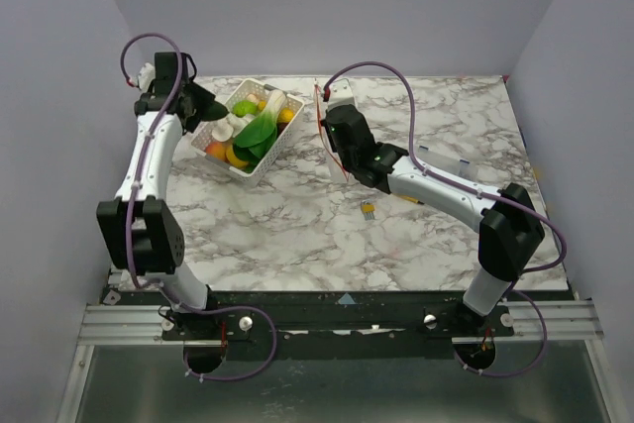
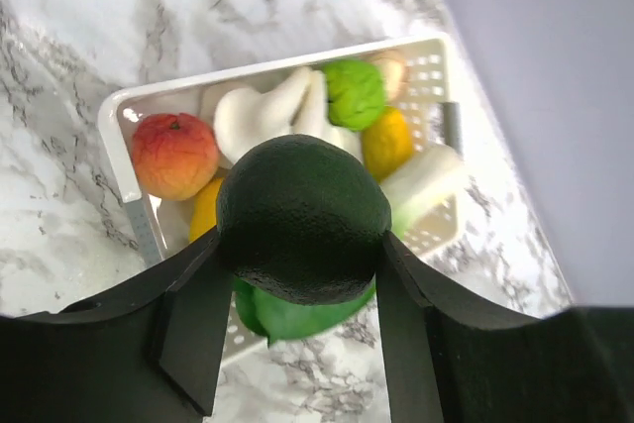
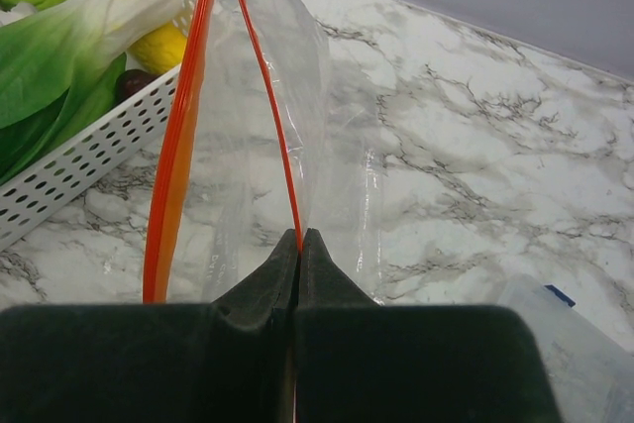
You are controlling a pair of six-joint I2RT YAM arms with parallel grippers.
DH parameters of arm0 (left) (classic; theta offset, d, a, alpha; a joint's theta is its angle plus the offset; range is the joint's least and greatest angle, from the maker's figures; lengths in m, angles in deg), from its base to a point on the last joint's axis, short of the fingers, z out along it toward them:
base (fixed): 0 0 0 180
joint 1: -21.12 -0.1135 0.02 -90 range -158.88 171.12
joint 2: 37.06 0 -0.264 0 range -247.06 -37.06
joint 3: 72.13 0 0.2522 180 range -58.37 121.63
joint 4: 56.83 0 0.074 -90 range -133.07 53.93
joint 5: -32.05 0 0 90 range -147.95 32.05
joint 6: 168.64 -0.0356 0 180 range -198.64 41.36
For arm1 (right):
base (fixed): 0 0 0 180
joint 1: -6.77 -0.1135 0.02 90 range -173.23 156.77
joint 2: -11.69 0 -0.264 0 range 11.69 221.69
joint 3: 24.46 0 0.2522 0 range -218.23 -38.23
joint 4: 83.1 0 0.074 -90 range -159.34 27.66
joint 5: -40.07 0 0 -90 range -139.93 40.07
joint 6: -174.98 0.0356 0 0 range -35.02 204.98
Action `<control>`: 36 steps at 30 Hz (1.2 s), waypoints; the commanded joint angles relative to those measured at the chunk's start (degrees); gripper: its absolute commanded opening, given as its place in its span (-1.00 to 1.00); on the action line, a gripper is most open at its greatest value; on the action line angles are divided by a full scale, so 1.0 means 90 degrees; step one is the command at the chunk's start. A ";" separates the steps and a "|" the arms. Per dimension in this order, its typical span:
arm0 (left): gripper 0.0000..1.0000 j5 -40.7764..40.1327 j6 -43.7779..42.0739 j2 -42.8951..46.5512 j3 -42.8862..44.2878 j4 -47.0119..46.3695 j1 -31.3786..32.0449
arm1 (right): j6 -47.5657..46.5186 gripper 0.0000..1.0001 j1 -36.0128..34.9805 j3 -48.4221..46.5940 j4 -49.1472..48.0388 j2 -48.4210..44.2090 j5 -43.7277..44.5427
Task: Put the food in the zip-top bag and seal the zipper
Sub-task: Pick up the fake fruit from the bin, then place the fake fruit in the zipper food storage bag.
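Observation:
My left gripper (image 2: pixel 300 241) is shut on a dark, near-black round toy fruit (image 2: pixel 302 210) and holds it over the left edge of the white lattice basket (image 2: pixel 114 131). In the basket lie a red-orange peach (image 2: pixel 174 154), a green lettuce (image 2: pixel 355 93), a yellow fruit (image 2: pixel 386 143), white pieces (image 2: pixel 260 116) and a bok choy (image 3: pixel 69 37). My right gripper (image 3: pixel 299 237) is shut on one lip of the zipper (image 3: pixel 267 96). It holds the clear zip-top bag (image 3: pixel 337 195) upright just right of the basket (image 1: pixel 248 131). The other lip (image 3: pixel 178 136) stands apart, so the mouth is open.
A yellow marker pen (image 1: pixel 368 210) lies on the marble table (image 1: pixel 297 235) in front of the bag. A rigid clear box (image 3: pixel 580 344) sits to the right, under my right arm (image 1: pixel 446 185). Grey walls close off the left, back and right sides.

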 commanded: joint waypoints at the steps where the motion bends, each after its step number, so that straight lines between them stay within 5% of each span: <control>1: -0.79 0.0443 -0.1448 0.1409 -0.0401 -0.0450 0.0187 | -0.0012 -0.99 0.0022 -0.0104 0.0120 -0.0165 0.0026; 4: -0.88 0.2401 -0.2040 0.2445 -0.1441 -0.1645 0.0294 | 0.0107 -0.99 0.0022 -0.0131 0.0177 -0.0170 -0.0280; 7: -0.89 0.4654 -0.1763 0.3310 -0.3041 -0.3975 0.0491 | 0.0351 -0.99 0.0031 -0.0214 0.0354 -0.0192 -0.0678; 10: -0.90 0.5524 -0.1354 0.3633 -0.3693 -0.5432 0.0871 | 0.0637 -0.99 0.0037 -0.0311 0.0526 -0.0210 -0.1086; 19: -1.00 0.5288 -0.0865 0.3079 -0.4506 -0.7201 0.1857 | 0.1329 -0.99 0.0027 -0.0500 0.0872 -0.0024 -0.1292; 36: -1.00 0.3138 -0.2289 0.2529 -0.4372 -0.5449 0.2547 | 0.1906 -0.99 0.0029 -0.0943 0.1368 -0.0094 -0.1934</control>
